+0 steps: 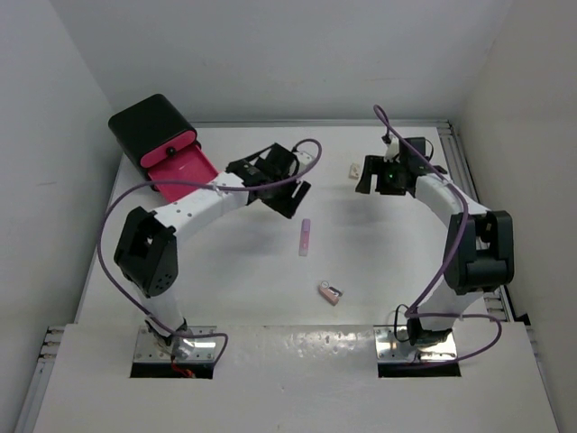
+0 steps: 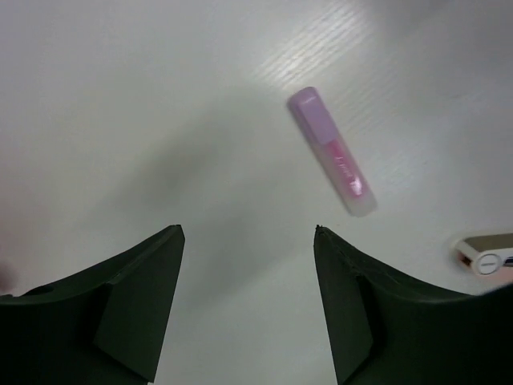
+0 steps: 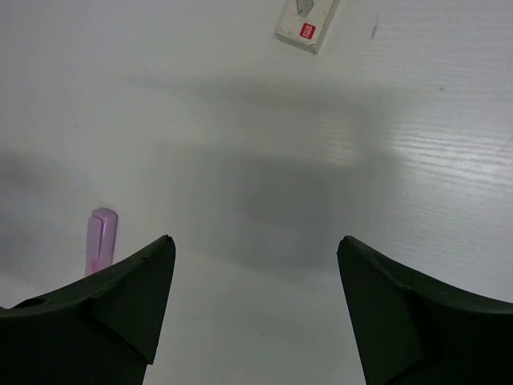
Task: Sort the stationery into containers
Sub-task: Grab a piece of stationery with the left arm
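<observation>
Lilac marker (image 2: 331, 151) beyond left end effector (image 2: 249, 230), apart.

The left arm (image 1: 194, 209) comes up from its base with the elbow folded out to the left, and the white forearm runs up and right toward the middle. At its end the left tool (image 1: 287, 185) is tipped downward, jaws standing wide apart, nothing between the dark fingers (image 2: 144, 289). Over on the other side, the right arm (image 1: 455, 212) bends with its elbow out at the far right, forearm reaching back and left. The right tool (image 1: 377, 185) hangs there with jaws spread wide too, fingers (image 3: 401, 305) bare.
</observation>
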Robot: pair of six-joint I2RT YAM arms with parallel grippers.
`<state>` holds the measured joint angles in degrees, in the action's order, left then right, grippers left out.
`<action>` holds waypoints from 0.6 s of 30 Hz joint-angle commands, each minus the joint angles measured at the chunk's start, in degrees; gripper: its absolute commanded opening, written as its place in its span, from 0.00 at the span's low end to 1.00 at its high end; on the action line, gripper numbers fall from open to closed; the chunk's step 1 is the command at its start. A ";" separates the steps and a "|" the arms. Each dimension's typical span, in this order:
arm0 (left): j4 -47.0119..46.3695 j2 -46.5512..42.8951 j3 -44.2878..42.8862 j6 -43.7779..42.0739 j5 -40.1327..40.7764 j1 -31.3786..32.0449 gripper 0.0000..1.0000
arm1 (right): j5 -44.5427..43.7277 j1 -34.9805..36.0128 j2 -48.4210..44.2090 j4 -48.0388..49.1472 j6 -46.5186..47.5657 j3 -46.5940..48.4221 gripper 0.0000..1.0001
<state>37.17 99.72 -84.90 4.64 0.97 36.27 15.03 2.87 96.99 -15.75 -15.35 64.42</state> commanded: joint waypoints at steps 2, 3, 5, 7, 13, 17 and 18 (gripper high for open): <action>-1.75 1.52 -1.14 10.64 2.80 5.54 0.73 | -0.26 0.20 -4.61 1.24 0.15 -3.15 0.81; -1.75 3.35 -1.92 10.91 2.89 6.61 0.73 | -0.61 0.11 -5.23 1.42 -0.02 -3.95 0.81; -1.57 6.52 -3.68 13.01 2.55 8.81 0.73 | -0.79 0.20 -7.94 1.77 0.15 -5.97 0.81; -1.40 9.51 -4.74 13.63 1.84 9.52 0.72 | -1.14 0.20 -9.44 2.12 0.67 -7.81 0.81; -0.87 14.79 -6.85 16.01 1.48 9.61 0.67 | -1.76 -0.15 -14.63 2.48 1.82 -11.77 0.81; -0.87 15.85 -6.24 16.71 4.21 9.96 0.65 | -1.05 -0.50 -16.04 2.56 1.29 -13.01 0.81; -0.87 16.20 -5.98 16.71 4.39 10.22 0.65 | -0.79 -0.50 -16.04 2.65 0.94 -13.09 0.81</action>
<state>36.86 116.46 -89.41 19.51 3.62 46.11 13.74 2.72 82.63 -15.25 -14.35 51.81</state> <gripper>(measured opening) 0.655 0.810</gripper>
